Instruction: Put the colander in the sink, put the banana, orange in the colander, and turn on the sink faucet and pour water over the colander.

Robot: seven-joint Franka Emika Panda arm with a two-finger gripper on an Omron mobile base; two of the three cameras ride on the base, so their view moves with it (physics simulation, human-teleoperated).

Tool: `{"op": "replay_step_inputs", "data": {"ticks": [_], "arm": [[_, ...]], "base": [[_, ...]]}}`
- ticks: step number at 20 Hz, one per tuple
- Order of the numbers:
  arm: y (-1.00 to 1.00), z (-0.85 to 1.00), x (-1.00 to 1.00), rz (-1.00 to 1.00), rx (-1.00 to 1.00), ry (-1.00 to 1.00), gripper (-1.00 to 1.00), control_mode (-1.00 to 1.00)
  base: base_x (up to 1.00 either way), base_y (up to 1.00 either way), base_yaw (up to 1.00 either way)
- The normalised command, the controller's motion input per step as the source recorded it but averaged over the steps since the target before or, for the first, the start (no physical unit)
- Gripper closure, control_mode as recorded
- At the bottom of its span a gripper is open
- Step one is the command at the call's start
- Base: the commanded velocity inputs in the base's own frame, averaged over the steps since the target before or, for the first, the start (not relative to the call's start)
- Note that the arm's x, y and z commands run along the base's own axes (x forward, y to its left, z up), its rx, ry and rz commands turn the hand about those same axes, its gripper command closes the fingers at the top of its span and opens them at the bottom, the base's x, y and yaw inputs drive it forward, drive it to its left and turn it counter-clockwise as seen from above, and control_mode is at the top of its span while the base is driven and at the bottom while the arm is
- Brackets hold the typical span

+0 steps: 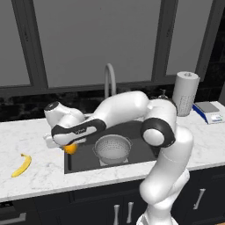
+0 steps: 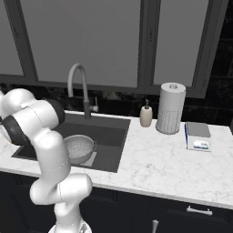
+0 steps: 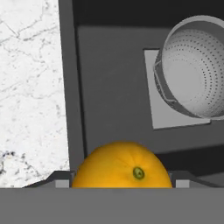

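Holding the orange [image 3: 121,165] between its two dark fingertips [image 3: 57,178], the gripper [image 1: 66,147] hangs over the left end of the sink [image 1: 140,132]; the fingers stand wide apart with the fruit filling the gap between them.

Hidden or cut off:
- Orange: in the left base view a small bright patch [image 1: 70,148] shows under the hand, the rest covered by the white wrist. In the hand view its lower part is hidden behind the grey band of the gripper body.
- Fingers: just their tips show beside the fruit in the hand view; contact at the pads is hard to make out.
- Colander [image 1: 112,148]: upright on the lighter square of the basin floor. The hand view cuts its far rim at the right edge [image 3: 192,70]; in the right base view the arm covers its left side [image 2: 81,148].
- Sink faucet [image 1: 110,79]: its base is hidden behind the arm in the left base view.

Shown by one view, not another:
- Banana [image 1: 22,165]: lying on the white marble counter [image 1: 35,176] well left of the sink, seen from the left base camera.
- Faucet stem and side lever [image 2: 86,107]: clear from the right base camera.
- Soap bottle [image 2: 146,116], paper-towel roll [image 2: 170,108] and scale [image 2: 197,135]: right of the sink, plainest in the right base view.
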Motion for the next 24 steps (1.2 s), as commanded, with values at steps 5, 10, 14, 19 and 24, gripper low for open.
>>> {"op": "replay_step_inputs", "data": {"ticks": [5,10,14,19,24], "arm": [[-0.84,0.16,0.0,-0.02,-0.08,-0.01,1.0,-1.0],[-0.64,0.04,0.27,-0.05,-0.15,0.11,1.0,-1.0],[-0.37,-0.15,0.35,-0.07,-0.18,0.13,1.0,-1.0],[-0.3,-0.25,0.41,-0.1,-0.19,0.11,1.0,-1.0],[-0.27,-0.26,0.4,-0.07,-0.15,0.07,1.0,-1.0]], "base": [[0.0,0.0,0.0],[0.0,0.0,0.0],[0.0,0.0,0.0],[0.0,0.0,0.0],[0.0,0.0,0.0]]}}
